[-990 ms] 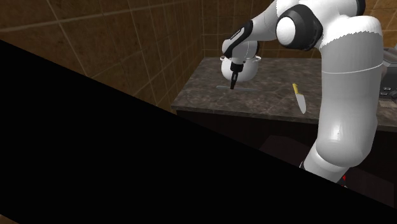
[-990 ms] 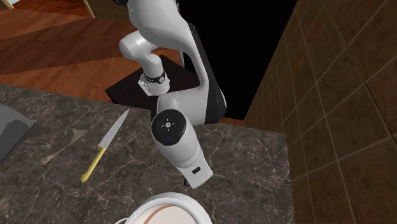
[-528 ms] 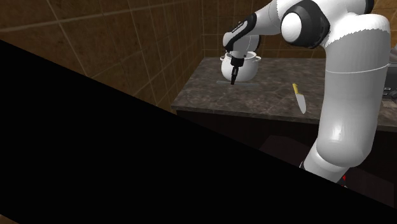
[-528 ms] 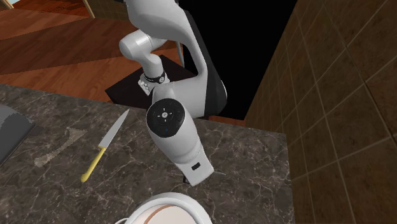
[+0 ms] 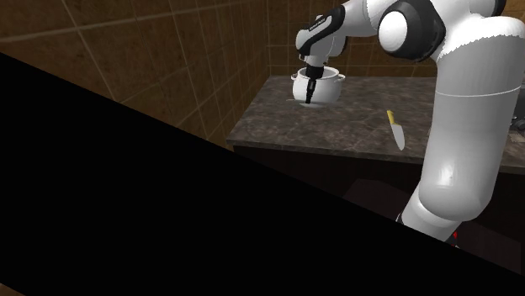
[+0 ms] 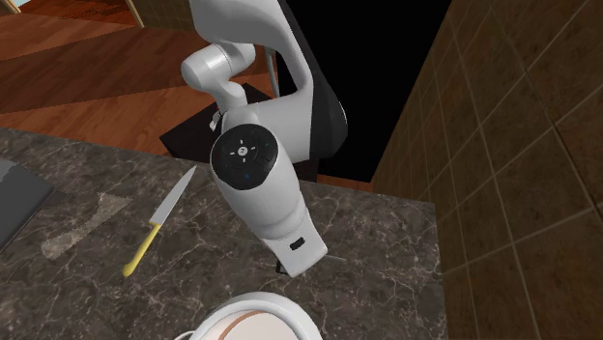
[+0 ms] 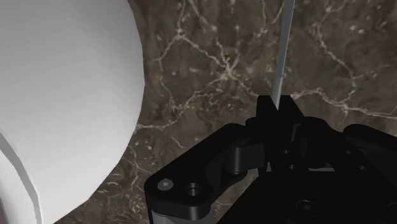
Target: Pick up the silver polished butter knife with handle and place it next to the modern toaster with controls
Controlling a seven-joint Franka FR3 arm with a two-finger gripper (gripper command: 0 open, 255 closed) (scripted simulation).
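One slim silver butter knife sits clamped in the black pincer.

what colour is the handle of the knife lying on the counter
Yellow. The knife handle shows best in the second exterior view.

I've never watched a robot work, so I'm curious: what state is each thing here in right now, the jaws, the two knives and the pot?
Jaws: shut on the butter knife.
Butter knife: clasped between the jaws, its thin blade sticking out past them over the counter.
Yellow-handled knife: lying flat on the counter, untouched.
White pot: standing upright on the counter, close beside the jaws.
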